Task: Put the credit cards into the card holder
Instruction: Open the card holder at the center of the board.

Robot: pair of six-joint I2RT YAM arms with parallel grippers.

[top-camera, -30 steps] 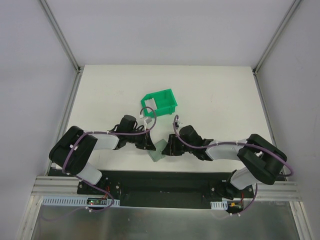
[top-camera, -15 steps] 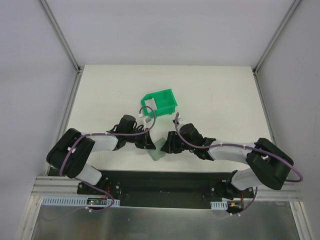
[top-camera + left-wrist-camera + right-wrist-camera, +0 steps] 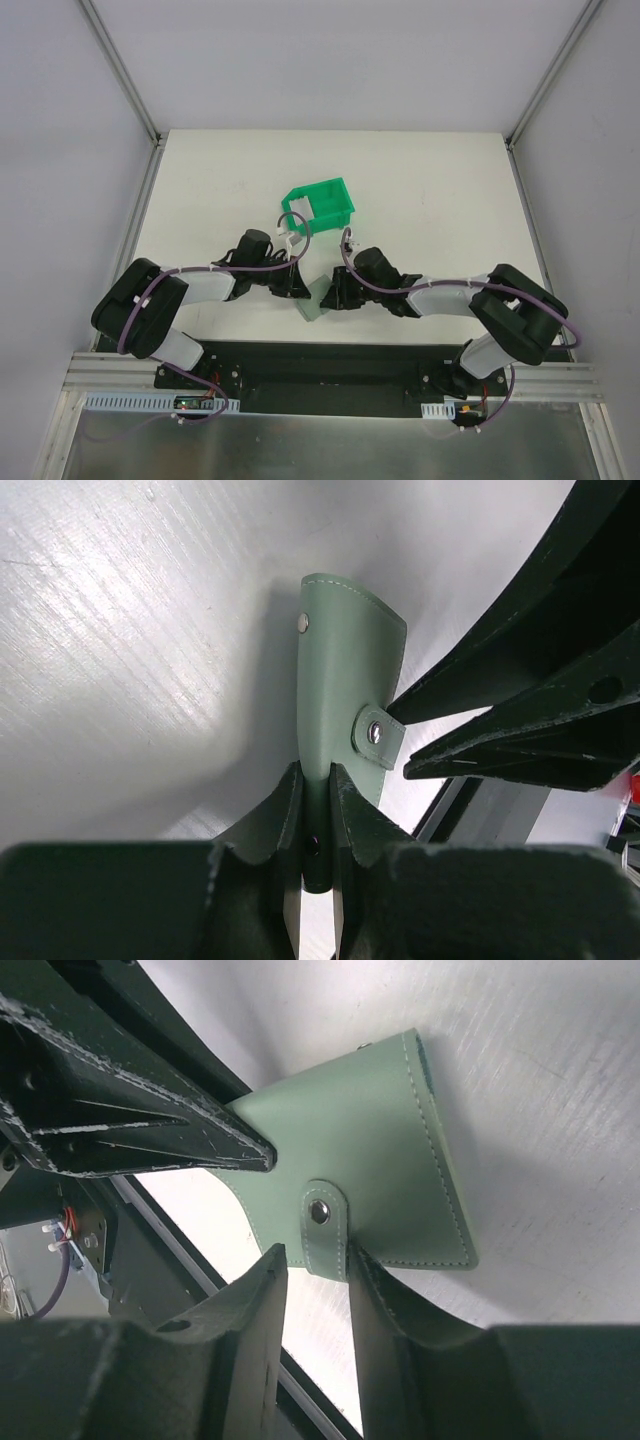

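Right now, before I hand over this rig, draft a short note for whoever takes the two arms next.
Left gripper: shut on the card holder's edge.
Right gripper: open, straddling its snap tab.
Cards: none surely seen; something pale in the green bin.
Done: card holder gripped.
Left: open it, fetch cards, slide them in.

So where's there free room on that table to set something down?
Bare table lies left of the bin, right of it, and behind it to the far edge. Crowded: the near middle, where the left arm and right arm meet at the wallet.
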